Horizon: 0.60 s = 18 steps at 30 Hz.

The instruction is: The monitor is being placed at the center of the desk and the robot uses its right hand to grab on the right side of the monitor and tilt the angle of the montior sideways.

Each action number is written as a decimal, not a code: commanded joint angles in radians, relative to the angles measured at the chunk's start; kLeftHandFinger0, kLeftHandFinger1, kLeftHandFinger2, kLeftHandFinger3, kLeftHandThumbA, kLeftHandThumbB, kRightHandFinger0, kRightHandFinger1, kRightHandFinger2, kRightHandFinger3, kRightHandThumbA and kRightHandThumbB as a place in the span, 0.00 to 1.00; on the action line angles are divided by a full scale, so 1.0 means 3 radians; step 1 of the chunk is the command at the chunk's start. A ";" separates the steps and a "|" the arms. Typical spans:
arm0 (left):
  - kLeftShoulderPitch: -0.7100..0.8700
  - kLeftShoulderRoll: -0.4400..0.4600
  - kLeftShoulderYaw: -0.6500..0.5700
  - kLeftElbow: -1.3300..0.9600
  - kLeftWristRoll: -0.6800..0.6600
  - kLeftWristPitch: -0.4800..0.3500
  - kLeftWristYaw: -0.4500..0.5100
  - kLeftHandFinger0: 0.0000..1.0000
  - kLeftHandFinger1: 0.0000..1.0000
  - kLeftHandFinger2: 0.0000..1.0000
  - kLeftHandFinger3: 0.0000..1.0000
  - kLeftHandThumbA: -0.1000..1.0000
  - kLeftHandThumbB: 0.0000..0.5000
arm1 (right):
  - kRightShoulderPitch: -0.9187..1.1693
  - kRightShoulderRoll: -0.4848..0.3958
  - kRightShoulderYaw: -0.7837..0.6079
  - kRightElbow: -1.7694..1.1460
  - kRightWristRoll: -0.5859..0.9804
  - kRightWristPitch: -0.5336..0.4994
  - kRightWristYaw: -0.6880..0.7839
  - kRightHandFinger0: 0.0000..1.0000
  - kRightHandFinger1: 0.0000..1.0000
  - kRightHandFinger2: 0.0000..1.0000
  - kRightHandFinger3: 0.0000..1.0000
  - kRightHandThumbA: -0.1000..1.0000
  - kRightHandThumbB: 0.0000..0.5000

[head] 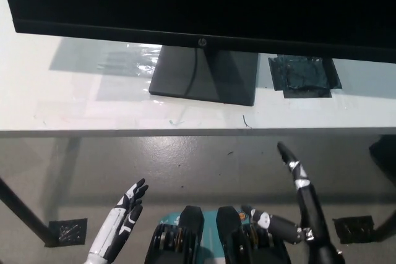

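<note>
**Monitor on the white desk, both hands low and empty**

White desk [93,109] fills the upper half of the head view, its front edge running straight across the middle. Below it lies a grey concrete floor [204,165], with a dark desk leg [25,211] at 8 o'clock and taped patches [67,232] near the lower corners. The black monitor [204,4] stands at 12 o'clock, its screen dark, its rectangular base [204,73] flat on the desk near the centre. A black tape patch [304,75] sits on the desk just beside the base, toward 2 o'clock. The black right hand [297,208] hangs at 5 o'clock below the desk edge, fingers extended, gripping nothing, well apart from the monitor. The white left hand [120,221] rests at 7 o'clock, fingers straight and empty.
</note>
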 commanded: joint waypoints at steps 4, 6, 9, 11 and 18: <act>-0.0053 0.0065 -0.0052 -0.0047 0.0046 -0.0209 0.0104 1.00 1.00 1.00 1.00 1.00 0.67 | -0.0258 0.0103 -0.0392 -0.0760 0.2659 0.0198 0.0903 1.00 1.00 1.00 1.00 1.00 0.76; -0.0054 0.0064 -0.0053 -0.0049 0.0044 -0.0209 0.0100 1.00 1.00 1.00 1.00 1.00 0.67 | -0.0316 0.0118 -0.0463 -0.0787 0.2835 0.0321 0.0931 1.00 1.00 1.00 1.00 1.00 0.76; -0.0060 0.0061 -0.0054 -0.0049 0.0037 -0.0209 0.0092 1.00 1.00 1.00 1.00 1.00 0.66 | -0.0383 0.0131 -0.0547 -0.0802 0.2990 0.0450 0.0952 1.00 1.00 1.00 1.00 1.00 0.76; -0.0058 0.0060 -0.0057 -0.0047 0.0029 -0.0209 0.0088 1.00 1.00 1.00 1.00 1.00 0.66 | -0.0449 0.0176 -0.0638 -0.0792 0.3181 0.0573 0.0959 1.00 1.00 1.00 1.00 1.00 0.79; -0.0042 0.0074 -0.0065 -0.0052 0.0034 -0.0209 0.0090 1.00 1.00 1.00 1.00 1.00 0.65 | -0.0749 0.0353 -0.0995 -0.0680 0.3887 0.1021 0.0927 1.00 1.00 1.00 1.00 1.00 0.75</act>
